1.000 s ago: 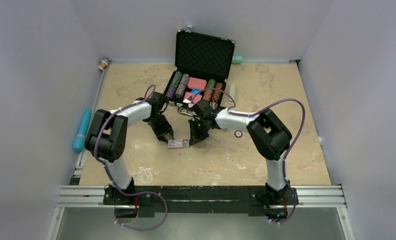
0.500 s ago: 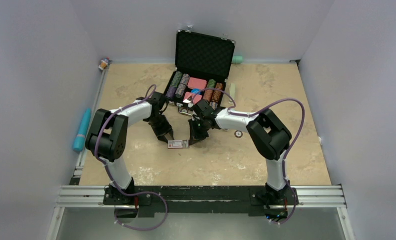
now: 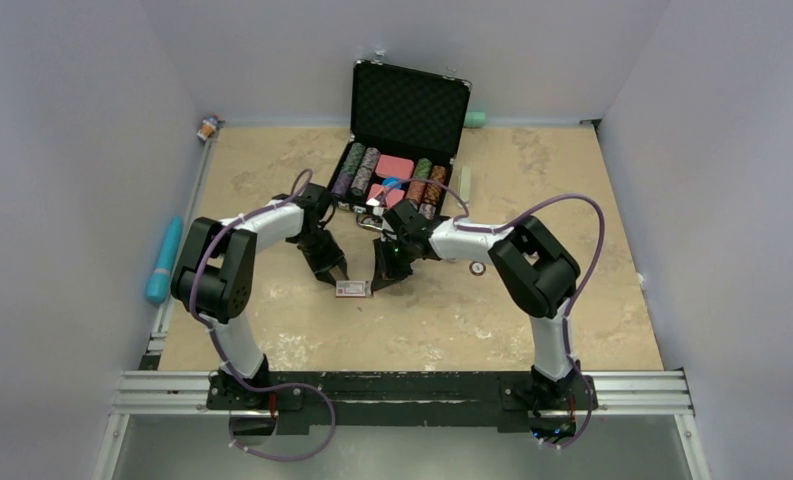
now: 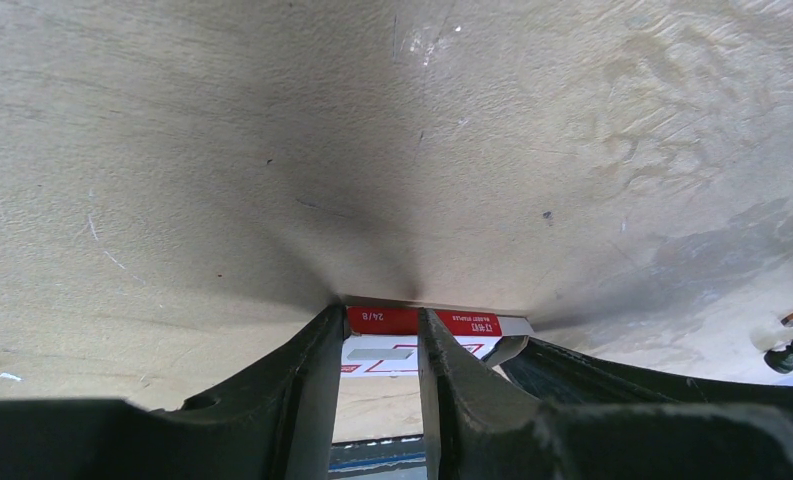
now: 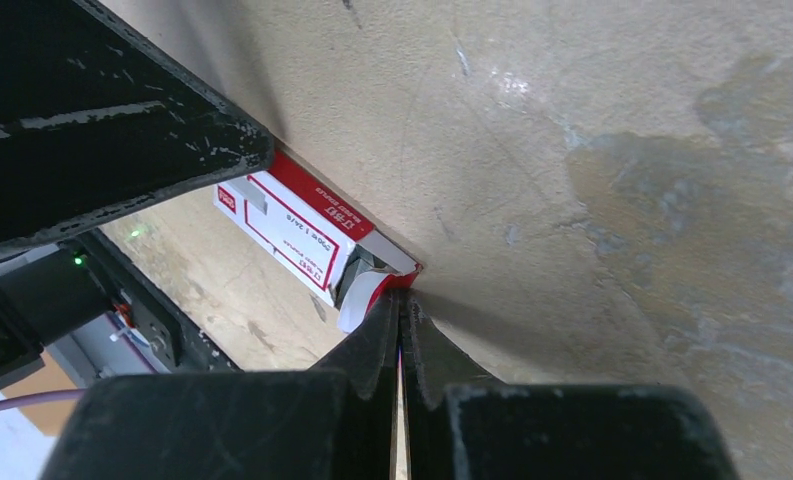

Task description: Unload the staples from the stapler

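Leftward nudge: my right fingers [image 3: 375, 282] and box [image 3: 352, 288]. Those fingers pressed together at box flap; left fingers [image 3: 338, 279] half-spread astride box end, grip unclear. No staples visible. Light, brittle strip: pinch long sides.

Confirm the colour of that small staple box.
Staple box is red and white, clearest in the right wrist view.
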`<state>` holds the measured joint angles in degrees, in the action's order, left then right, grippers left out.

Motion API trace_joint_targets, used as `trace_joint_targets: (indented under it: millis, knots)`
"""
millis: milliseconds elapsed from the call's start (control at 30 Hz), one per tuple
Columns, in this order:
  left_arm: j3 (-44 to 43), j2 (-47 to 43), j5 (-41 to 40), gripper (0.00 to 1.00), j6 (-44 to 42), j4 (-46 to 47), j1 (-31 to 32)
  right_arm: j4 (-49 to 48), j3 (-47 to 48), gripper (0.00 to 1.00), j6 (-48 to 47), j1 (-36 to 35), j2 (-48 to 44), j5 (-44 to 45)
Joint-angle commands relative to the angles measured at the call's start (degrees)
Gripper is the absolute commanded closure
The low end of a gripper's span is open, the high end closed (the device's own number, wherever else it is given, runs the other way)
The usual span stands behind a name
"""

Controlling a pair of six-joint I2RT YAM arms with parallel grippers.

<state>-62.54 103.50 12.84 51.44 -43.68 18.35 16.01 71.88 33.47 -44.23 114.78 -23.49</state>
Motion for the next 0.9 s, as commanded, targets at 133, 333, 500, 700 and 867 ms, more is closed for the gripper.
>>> trace_joint_targets:
  millis: [133,333,500,700,867]
  knots:
    - [0.48,1.83,-1.18,0.63,-0.16,3.17,-0.33,-5.07,-1.45,1.00,1.71,-0.50,0.62,-3.37]
    - [0.84,2.20,-1.05,0.63,-0.01,3.46,-0.33,-7.68,-2.50,1.00,3.01,-0.76,0.76,-4.79]
    - [1.02,2.37,-1.03,0.63,0.04,3.69,-0.59,-9.52,-3.12,1.00,4.01,-0.95,0.95,-5.64]
    - [1.43,2.76,-0.90,0.63,0.18,3.84,-0.67,-12.00,-4.06,1.00,5.16,-0.90,0.51,-5.92]
    - [1.97,2.59,-0.97,0.62,0.29,4.18,-0.84,-14.44,-4.61,1.00,5.77,-0.92,0.08,-6.54]
